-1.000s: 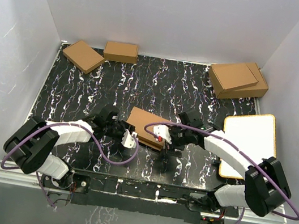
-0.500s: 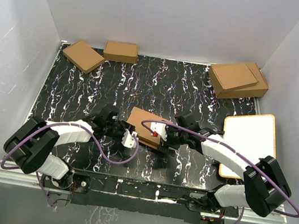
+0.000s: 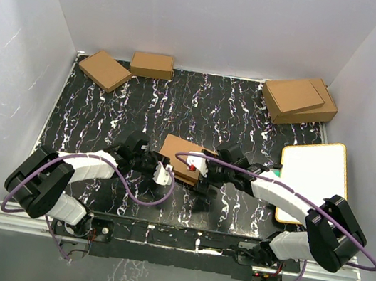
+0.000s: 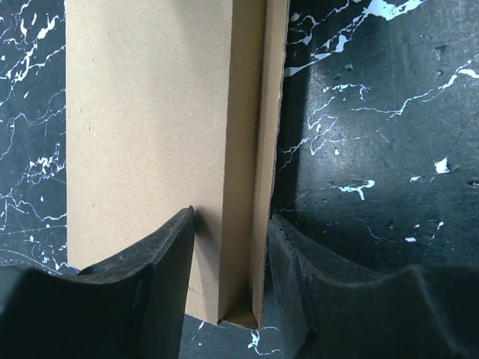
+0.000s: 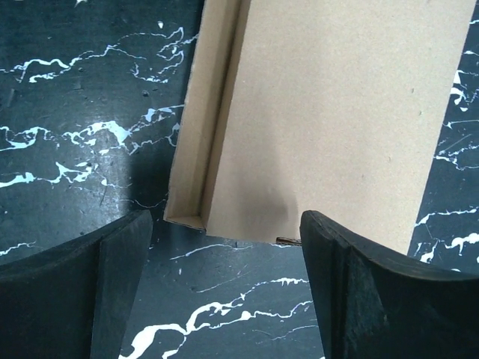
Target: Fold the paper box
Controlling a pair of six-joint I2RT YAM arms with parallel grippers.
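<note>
The paper box [image 3: 180,151] is a thin brown cardboard mailer lying flat in the middle of the black marbled table [image 3: 201,107]. My left gripper [image 3: 160,170] is at its near left corner. In the left wrist view the box [image 4: 142,112] has its folded side wall between the fingers of the left gripper [image 4: 230,254], which is shut on it, one finger over the lid. My right gripper [image 3: 201,180] is at the near right corner. In the right wrist view it [image 5: 224,224] stands open, with the box [image 5: 337,97] just ahead of its tips.
Two small brown boxes [image 3: 104,69] [image 3: 152,64] lie at the back left. Two larger stacked brown boxes [image 3: 299,100] sit at the back right. A white board with an orange rim [image 3: 313,177] lies at the right. White walls close in three sides.
My right gripper has moved left up to the box's near right corner and its jaws have opened wider. The left gripper and the box have stayed put.
</note>
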